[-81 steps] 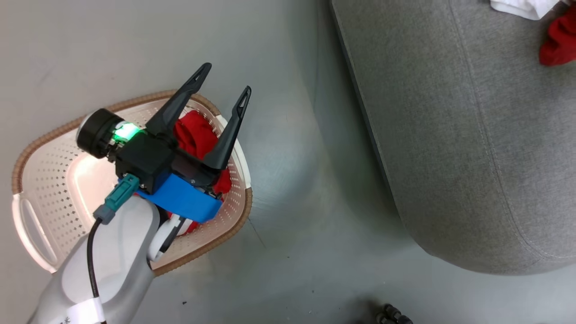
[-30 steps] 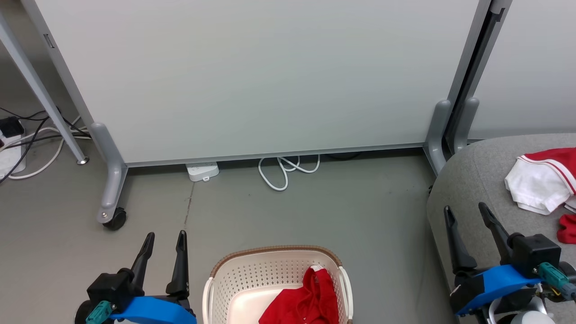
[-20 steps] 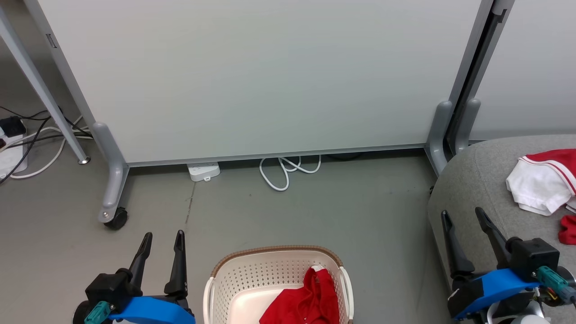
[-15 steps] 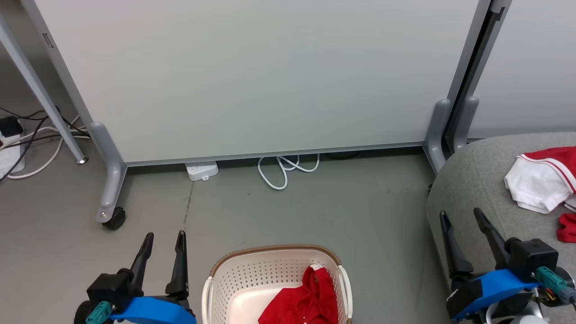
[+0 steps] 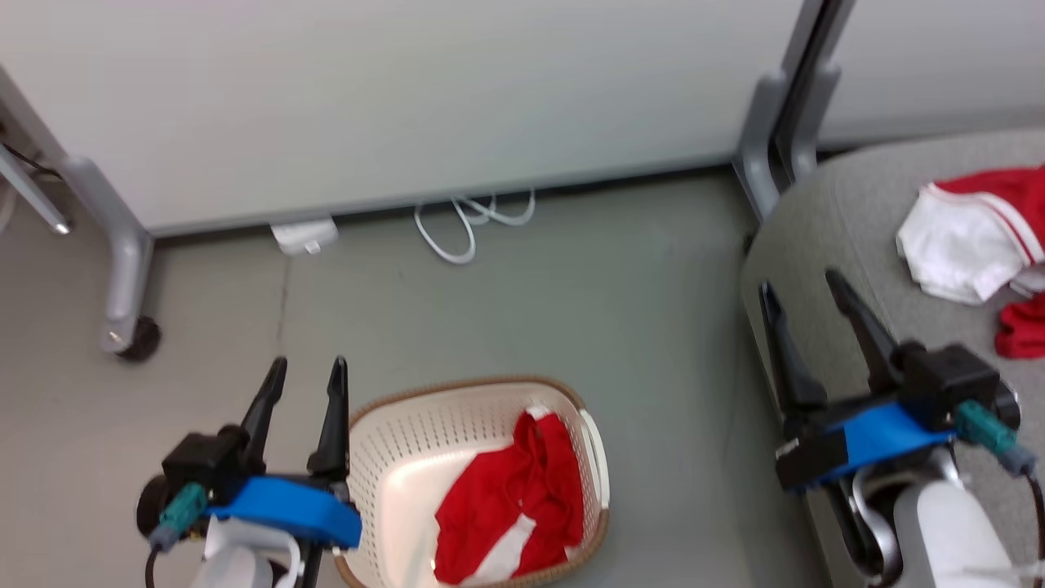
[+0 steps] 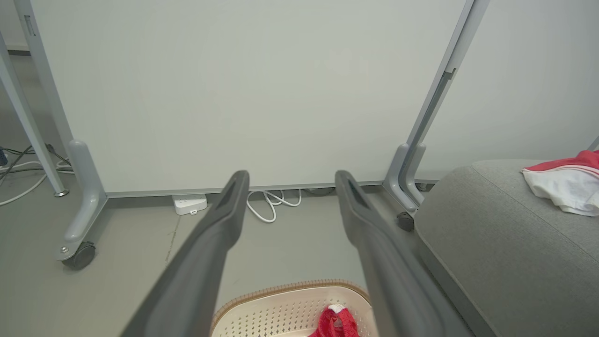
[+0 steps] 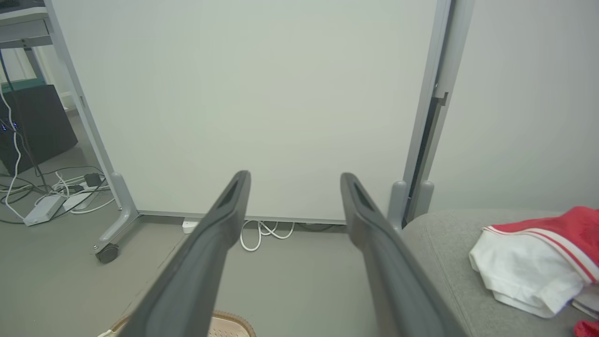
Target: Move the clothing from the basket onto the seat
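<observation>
Clothing (image 5: 510, 498), red with a white stripe, is lying crumpled in the basket (image 5: 473, 380), toward its 3 o'clock wall. Basket is sitting on the floor (image 5: 571, 269) at 6 o'clock of the head view. Seat (image 5: 824, 212) is lying at 3 o'clock, carrying a red-and-white garment (image 5: 955, 253). Left pincer (image 5: 309, 362) is hovering released at 8 o'clock, just beside the basket rim, gripping nothing. Right pincer (image 5: 798, 280) is hovering released at 4 o'clock over the seat edge, likewise empty.
</observation>
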Available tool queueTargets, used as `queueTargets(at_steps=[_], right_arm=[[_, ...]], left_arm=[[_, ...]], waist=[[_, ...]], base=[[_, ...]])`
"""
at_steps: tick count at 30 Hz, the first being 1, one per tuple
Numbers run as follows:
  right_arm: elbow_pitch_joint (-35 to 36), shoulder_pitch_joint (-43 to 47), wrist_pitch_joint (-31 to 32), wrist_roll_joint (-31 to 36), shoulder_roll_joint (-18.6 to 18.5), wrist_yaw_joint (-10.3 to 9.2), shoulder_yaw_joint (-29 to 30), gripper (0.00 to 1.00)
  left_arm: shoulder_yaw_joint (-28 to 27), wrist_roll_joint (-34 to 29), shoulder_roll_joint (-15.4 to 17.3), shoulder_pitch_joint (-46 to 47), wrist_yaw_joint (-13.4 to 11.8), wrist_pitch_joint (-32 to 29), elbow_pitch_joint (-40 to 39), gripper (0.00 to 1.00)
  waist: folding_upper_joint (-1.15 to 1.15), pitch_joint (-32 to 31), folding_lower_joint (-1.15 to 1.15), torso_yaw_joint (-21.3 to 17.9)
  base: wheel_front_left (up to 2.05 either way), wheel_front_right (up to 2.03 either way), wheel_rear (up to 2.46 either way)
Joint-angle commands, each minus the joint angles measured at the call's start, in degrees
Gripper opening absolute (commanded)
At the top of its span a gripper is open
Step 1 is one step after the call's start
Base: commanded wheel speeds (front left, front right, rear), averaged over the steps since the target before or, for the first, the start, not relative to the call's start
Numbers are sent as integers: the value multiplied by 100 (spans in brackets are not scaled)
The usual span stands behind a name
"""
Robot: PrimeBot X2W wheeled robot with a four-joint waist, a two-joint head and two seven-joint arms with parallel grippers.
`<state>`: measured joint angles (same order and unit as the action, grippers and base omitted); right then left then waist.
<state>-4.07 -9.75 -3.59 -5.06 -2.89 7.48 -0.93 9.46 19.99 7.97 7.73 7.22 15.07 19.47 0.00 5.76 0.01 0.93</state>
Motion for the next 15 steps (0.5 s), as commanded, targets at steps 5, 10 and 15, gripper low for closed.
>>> queueTargets(at_steps=[5,10,15], right_arm=[[247,-909,-89,48,0,2,-202,100],[307,-1499,-262,-120,1,2,-138,100],[289,-1829,-516,-244,7,3,-114,100]], left_arm=[[272,-18,131,851,40,15,276,100],[744,75,378,1710,23,16,914,100],[1159,213,618,2445,23,15,1629,100]], waist=[[0,1781,-1,-744],[0,2798,-1,-1076],[0,3564,-1,-1424]], base=[[0,0,0],[0,0,0],[0,0,0]])
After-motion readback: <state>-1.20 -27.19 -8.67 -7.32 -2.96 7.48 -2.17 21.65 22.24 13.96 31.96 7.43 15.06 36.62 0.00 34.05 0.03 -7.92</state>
